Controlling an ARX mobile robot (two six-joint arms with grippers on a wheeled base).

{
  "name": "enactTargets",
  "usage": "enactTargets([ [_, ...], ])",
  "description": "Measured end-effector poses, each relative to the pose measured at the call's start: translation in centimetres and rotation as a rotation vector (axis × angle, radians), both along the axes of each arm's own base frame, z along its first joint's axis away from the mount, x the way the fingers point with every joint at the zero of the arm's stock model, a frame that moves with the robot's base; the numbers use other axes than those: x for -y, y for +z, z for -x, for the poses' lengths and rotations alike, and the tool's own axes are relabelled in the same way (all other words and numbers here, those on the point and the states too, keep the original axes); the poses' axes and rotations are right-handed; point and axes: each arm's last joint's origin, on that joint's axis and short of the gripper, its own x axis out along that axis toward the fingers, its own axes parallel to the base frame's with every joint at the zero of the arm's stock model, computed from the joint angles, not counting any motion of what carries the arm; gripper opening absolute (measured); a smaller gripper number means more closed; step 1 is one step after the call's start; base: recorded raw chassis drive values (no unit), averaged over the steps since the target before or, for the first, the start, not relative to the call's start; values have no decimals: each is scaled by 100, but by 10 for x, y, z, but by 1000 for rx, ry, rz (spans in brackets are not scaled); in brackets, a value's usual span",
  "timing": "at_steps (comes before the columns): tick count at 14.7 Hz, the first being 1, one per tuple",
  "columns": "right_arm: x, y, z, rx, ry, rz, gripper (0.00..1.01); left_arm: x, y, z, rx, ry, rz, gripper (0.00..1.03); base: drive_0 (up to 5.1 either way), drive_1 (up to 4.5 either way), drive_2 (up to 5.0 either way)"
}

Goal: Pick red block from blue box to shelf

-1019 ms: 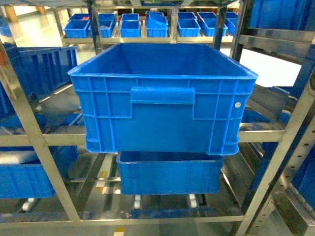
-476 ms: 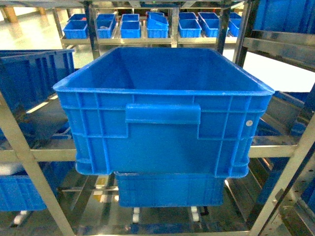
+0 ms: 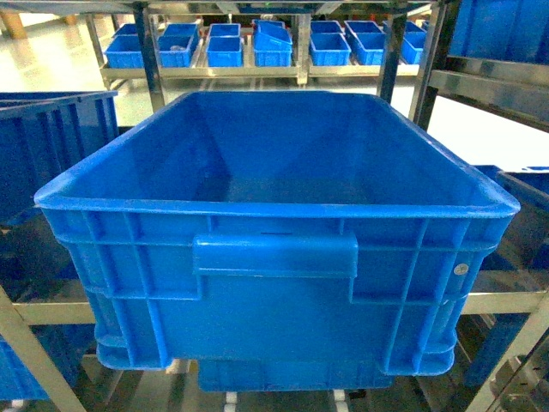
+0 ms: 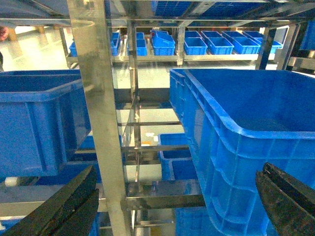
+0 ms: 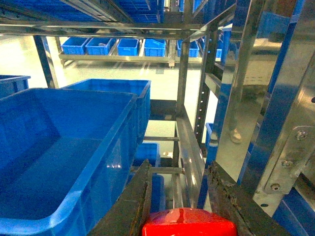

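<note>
The red block sits between the two dark fingers of my right gripper, which is shut on it. Only its glossy top shows, at the bottom edge of the right wrist view. Ahead of it run the silver uprights and rails of the shelf. My left gripper is open wide, with a shelf upright and a crate corner showing between its fingers. Neither gripper appears in the head view. The blue box is out of view.
A large blue ribbed crate stands on the shelf straight ahead, seemingly empty. Another crate sits to its left, and smaller ones lie on the tier below. Small blue bins line a far rack.
The head view has closed in on the big ribbed crate, which now fills most of the frame and shows more of its inside.
</note>
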Motion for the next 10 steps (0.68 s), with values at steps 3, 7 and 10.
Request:
enactTargets([
  [3,0,0,0,0,0,0,28,0,0,0,0,0,0,98,6,436,-425],
  [7,-1,2,0,-231,39,37,28,0,0,0,0,0,0,98,6,436,-425],
  [10,-9,2,-6,-245,66,40,28,0,0,0,0,0,0,98,6,436,-425],
])
